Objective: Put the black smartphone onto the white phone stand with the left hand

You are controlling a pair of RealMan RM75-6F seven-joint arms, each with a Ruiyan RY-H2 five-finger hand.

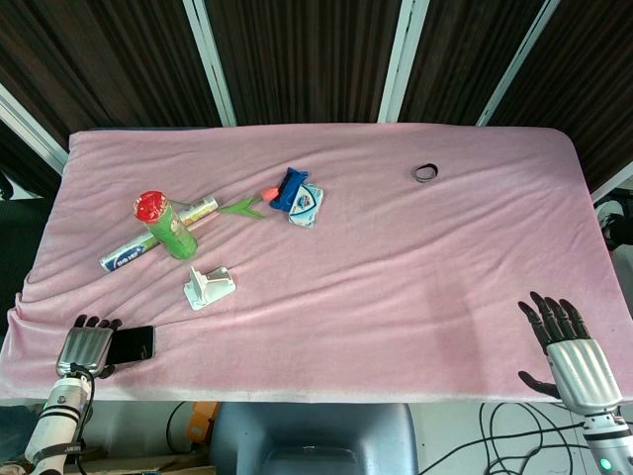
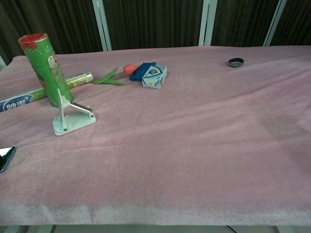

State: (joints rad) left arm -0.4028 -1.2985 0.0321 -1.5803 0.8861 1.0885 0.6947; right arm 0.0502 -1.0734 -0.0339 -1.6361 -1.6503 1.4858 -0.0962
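Observation:
The black smartphone (image 1: 134, 344) (image 2: 5, 157) lies flat on the pink cloth at the near left corner of the table. My left hand (image 1: 87, 348) is at the phone's left end with its fingers bent down toward the cloth; a thumb tip shows just below the phone, and I cannot tell whether it touches. The chest view does not show this hand. The white phone stand (image 1: 208, 286) (image 2: 71, 117) stands further in, to the right of the phone. My right hand (image 1: 571, 358) hovers off the front right edge, fingers spread, holding nothing.
A green can with a red lid (image 1: 164, 224) (image 2: 46, 65) stands just behind the stand, beside a lying foil roll (image 1: 148, 243) (image 2: 29, 96). An artificial tulip (image 1: 247, 205), a blue-white box (image 1: 305, 204) (image 2: 155, 76) and a black ring (image 1: 425, 172) (image 2: 235, 62) lie further back.

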